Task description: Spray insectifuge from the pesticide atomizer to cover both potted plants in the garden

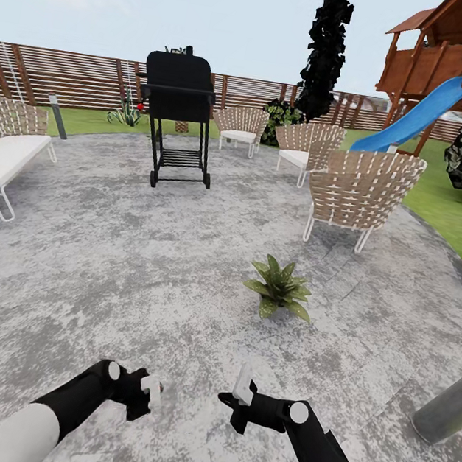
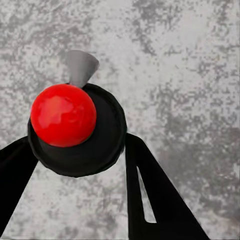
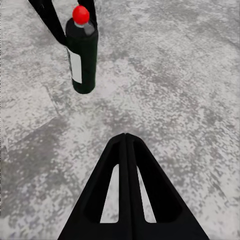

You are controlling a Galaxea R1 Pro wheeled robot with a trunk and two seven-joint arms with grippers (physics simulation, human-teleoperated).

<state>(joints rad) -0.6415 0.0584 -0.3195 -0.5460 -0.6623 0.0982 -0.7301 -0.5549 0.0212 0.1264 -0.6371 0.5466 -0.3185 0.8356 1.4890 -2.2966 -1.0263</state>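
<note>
The pesticide atomizer (image 2: 75, 127) is being held between the two black fingers of the left gripper (image 2: 80, 150), which is closed against the bottle's sides; its red top (image 2: 62, 114) and grey nozzle (image 2: 81, 67) are being seen from above in the left wrist view. In the right wrist view the same bottle (image 3: 82, 52) is being shown upright above the stone patio (image 3: 175, 80), its white label (image 3: 75, 65) facing sideways, with the left fingers (image 3: 47, 15) gripping it near the top. In the head view the bottle is largely hidden, though it seems to be lying at the left gripper (image 1: 149, 391). The right gripper (image 3: 126, 145) is being kept fully closed, its fingers pressed together and holding nothing; it is being held low at the front (image 1: 241, 393). One potted plant (image 1: 278, 288) is standing on the patio ahead of the right arm, well apart from both grippers. A black grill (image 1: 176, 114) and wicker chairs (image 1: 361, 188) are standing farther back.
</note>
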